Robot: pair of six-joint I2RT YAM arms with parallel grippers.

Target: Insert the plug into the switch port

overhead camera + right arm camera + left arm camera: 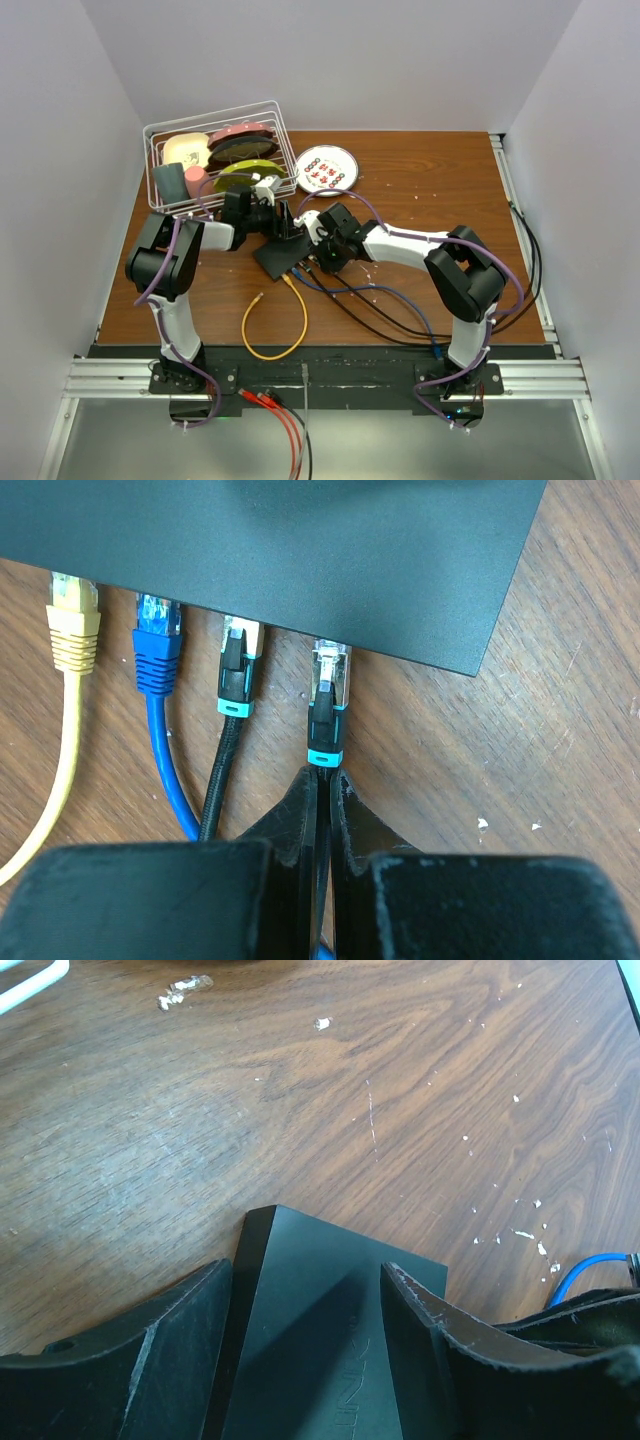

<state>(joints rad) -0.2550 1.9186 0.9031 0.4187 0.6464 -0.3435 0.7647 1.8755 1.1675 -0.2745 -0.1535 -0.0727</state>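
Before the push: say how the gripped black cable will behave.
The black cable is likely floppy: the yellow cable beside it curves loosely. Held close behind the plug by the right gripper, the short stub probably stays stiff.

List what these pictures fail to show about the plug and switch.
Right wrist: the switch overhangs its sockets, so how deep the plug sits is hidden.
Top: the right arm covers the socket edge; plugs too small.
Left wrist: the frame edge and left gripper cut off the switch.
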